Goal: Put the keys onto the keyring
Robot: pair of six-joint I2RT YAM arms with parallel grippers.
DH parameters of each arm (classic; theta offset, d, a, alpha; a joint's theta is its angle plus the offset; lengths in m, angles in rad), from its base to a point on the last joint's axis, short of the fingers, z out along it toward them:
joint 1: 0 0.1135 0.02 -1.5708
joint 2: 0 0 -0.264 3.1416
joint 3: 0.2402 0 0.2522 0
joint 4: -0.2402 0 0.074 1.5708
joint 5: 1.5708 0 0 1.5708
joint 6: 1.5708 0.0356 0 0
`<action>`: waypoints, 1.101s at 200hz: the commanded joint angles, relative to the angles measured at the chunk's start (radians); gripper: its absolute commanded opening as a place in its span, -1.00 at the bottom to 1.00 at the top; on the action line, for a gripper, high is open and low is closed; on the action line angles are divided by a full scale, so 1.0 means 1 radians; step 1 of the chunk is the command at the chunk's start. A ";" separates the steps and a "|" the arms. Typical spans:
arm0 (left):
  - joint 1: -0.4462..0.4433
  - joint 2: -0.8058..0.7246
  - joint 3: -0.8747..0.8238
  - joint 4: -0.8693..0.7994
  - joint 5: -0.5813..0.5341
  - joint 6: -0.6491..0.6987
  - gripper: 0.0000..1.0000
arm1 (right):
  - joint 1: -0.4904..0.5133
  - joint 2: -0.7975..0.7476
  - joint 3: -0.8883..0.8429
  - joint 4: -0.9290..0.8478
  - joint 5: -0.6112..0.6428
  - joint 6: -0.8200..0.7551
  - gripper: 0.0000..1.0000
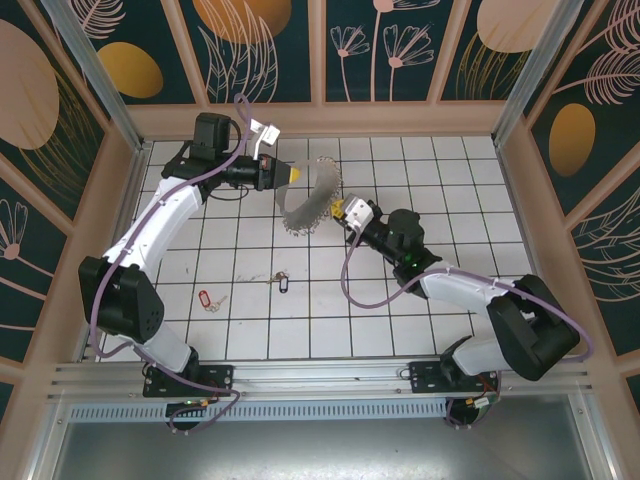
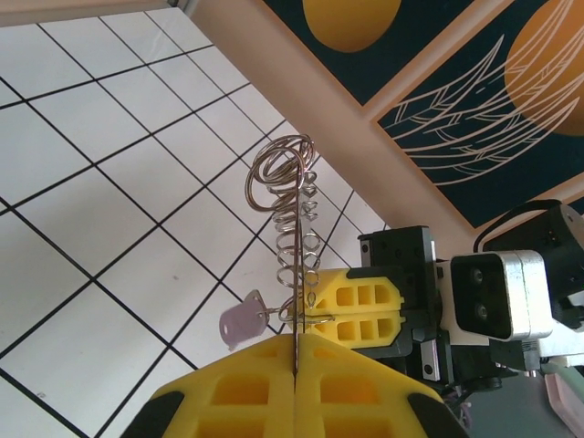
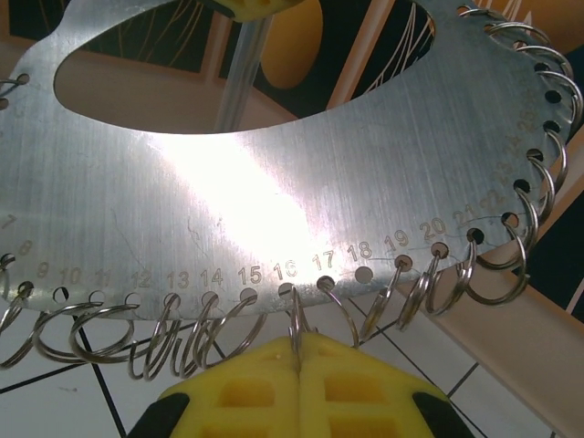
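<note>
The keyring [image 1: 305, 205] is up off the tiles, upper centre of the overhead view. It is a curved grey metal plate fringed with little rings, slung between the two arms. Close up from the right wrist, the keyring [image 3: 274, 182] fills the frame as a brushed plate with stamped numbers along its lower edge. A hole sits under each number, and split rings [image 3: 415, 287] dangle from most of them.

The right gripper [image 3: 297, 360] has its yellow fingers pressed together at the bottom of that frame, pinched on the ring hanging at hole 16. From overhead, the right gripper [image 1: 338, 212] meets the plate's lower right end.

The left gripper [image 1: 298, 175] takes the upper left end. In its own camera the left gripper [image 2: 297, 383] is closed tight on the plate's thin edge. The keyring [image 2: 290, 210] is seen edge-on there, its rings stacked up the middle of the frame. A pale lilac tab [image 2: 242, 321] hangs at the left of them, and the right gripper [image 2: 351, 310] faces in just behind.

Down on the white tiled table [image 1: 450, 180] lie the two loose keys. The red-tagged key [image 1: 208, 298] is lower left, and the blue-tagged key [image 1: 282, 283] is near it towards the centre. Both are well apart from the plate.
</note>
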 commanded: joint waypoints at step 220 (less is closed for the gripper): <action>0.000 0.037 -0.081 0.132 -0.082 -0.109 -0.54 | -0.077 -0.063 0.081 -0.058 -0.239 0.130 -1.00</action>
